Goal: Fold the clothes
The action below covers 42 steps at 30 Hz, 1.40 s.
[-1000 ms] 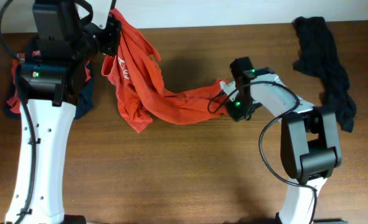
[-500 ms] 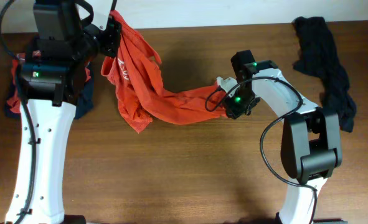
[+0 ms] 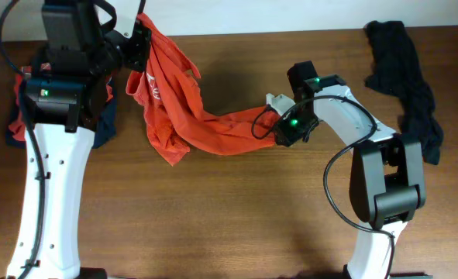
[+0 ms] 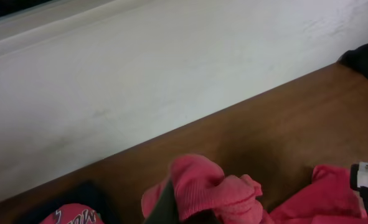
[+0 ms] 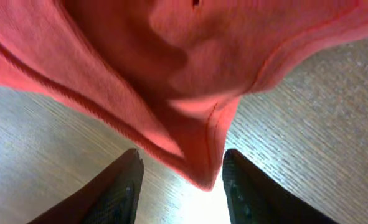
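A red T-shirt (image 3: 184,105) with white lettering stretches across the wooden table from the back left to the centre. My left gripper (image 3: 142,39) is shut on a bunched edge of the shirt (image 4: 212,190) and holds it lifted at the back left. My right gripper (image 3: 279,133) is open at the shirt's right end; a corner of the red cloth (image 5: 199,149) hangs between its two dark fingers (image 5: 179,186), above the table top.
A dark garment (image 3: 403,74) lies crumpled at the back right. A pile of dark blue and red clothes (image 3: 19,116) lies at the left edge, partly under the left arm. A pale wall (image 4: 171,74) runs behind the table.
My right gripper has shifted a little to the left and toward the shirt's right end. The left arm and the lifted shirt have stayed still.
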Available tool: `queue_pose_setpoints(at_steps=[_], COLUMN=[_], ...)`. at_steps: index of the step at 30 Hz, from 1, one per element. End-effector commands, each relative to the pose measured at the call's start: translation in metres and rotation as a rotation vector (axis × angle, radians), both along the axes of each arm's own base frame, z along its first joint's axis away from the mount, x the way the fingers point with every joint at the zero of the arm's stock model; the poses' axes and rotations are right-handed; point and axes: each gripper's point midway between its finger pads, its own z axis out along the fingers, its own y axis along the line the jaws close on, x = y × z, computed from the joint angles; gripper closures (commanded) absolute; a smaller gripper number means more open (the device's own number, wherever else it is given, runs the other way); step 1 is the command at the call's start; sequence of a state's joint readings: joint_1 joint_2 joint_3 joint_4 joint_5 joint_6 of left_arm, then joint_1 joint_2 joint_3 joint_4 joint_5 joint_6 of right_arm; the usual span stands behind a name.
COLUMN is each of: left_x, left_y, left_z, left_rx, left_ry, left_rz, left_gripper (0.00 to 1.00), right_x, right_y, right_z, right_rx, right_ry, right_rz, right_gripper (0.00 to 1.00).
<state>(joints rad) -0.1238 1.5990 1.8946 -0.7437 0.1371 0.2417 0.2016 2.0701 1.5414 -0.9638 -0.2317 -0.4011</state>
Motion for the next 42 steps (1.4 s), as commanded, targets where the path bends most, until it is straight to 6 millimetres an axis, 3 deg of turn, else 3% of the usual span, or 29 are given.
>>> queue_pose_setpoints(at_steps=[1, 13, 17, 27, 29, 32, 36, 39, 42], left_x=[-0.001, -0.001, 0.000, 0.003, 0.003, 0.003, 0.003, 0.005, 0.008], left_y=[0.002, 0.002, 0.002, 0.001, 0.001, 0.001, 0.002, 0.008, 0.020], left_z=[0.012, 0.012, 0.011, 0.007, 0.007, 0.007, 0.007, 0.010, 0.019], left_rx=[-0.011, -0.011, -0.010, -0.010, -0.010, -0.010, -0.009, 0.004, -0.008], left_ry=[-0.028, -0.029, -0.026, -0.017, -0.017, -0.017, -0.018, -0.033, -0.063], left_rz=[0.010, 0.010, 0.009, 0.010, 0.010, 0.010, 0.011, 0.045, 0.130], left_gripper=[0.99, 0.99, 0.99, 0.99, 0.99, 0.99, 0.99, 0.99, 0.99], right_x=[0.005, 0.002, 0.000, -0.011, -0.008, -0.003, 0.003, 0.013, 0.025], right_y=[0.006, 0.006, 0.005, 0.003, 0.003, 0.004, 0.004, 0.003, 0.004], right_z=[0.005, -0.007, -0.010, -0.022, -0.022, -0.022, -0.020, -0.002, 0.047], right_rx=[0.032, 0.028, 0.027, 0.021, 0.023, 0.027, 0.032, 0.050, 0.130], right_ry=[-0.022, -0.005, 0.002, 0.030, 0.020, 0.000, -0.014, -0.029, -0.049], right_rz=[0.016, 0.016, 0.015, 0.015, 0.013, 0.012, -0.024, -0.096, -0.128], right_gripper=[0.54, 0.55, 0.63, 0.66, 0.73, 0.94, 0.96, 0.96, 0.96])
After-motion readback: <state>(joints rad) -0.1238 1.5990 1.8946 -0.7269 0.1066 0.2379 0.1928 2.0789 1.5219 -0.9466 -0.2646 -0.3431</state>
